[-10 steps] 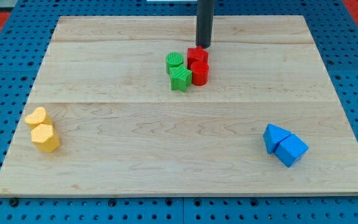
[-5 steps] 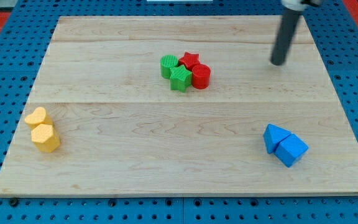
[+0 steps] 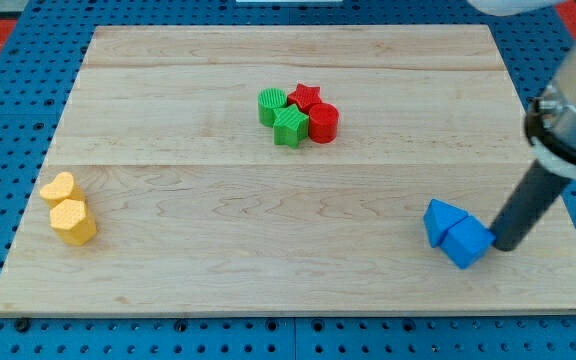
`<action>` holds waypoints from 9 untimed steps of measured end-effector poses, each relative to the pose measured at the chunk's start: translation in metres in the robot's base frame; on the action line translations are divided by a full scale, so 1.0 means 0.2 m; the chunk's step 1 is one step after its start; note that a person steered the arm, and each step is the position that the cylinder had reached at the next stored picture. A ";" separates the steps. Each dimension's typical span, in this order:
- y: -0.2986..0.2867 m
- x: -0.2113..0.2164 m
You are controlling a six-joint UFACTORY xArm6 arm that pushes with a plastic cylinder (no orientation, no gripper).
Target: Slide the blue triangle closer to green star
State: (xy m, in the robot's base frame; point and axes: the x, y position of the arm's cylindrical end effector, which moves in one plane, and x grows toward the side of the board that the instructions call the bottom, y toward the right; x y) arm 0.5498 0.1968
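Observation:
The blue triangle (image 3: 442, 221) lies near the view's lower right, touching a blue cube-like block (image 3: 467, 242) on its right. The green star (image 3: 289, 126) sits near the board's upper middle, in a cluster with a green cylinder (image 3: 272, 105), a red star (image 3: 305, 97) and a red cylinder (image 3: 323, 122). My tip (image 3: 502, 246) rests on the board just right of the blue cube-like block, at or very near its right side. The dark rod slants up to the view's right.
A yellow heart (image 3: 58, 189) and a yellow hexagon block (image 3: 73, 221) sit together at the view's left. The wooden board (image 3: 218, 260) ends close to the right of my tip, with blue pegboard around it.
My tip has moved from beside the red star, across the upper right of the board, down to the right side of the blue blocks. The red star shifted slightly left. The blue blocks have not moved.

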 end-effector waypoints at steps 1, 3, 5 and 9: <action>-0.24 -0.10; -0.57 -0.24; -0.30 -0.35; -1.16 -0.30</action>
State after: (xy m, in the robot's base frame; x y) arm 0.4889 -0.0358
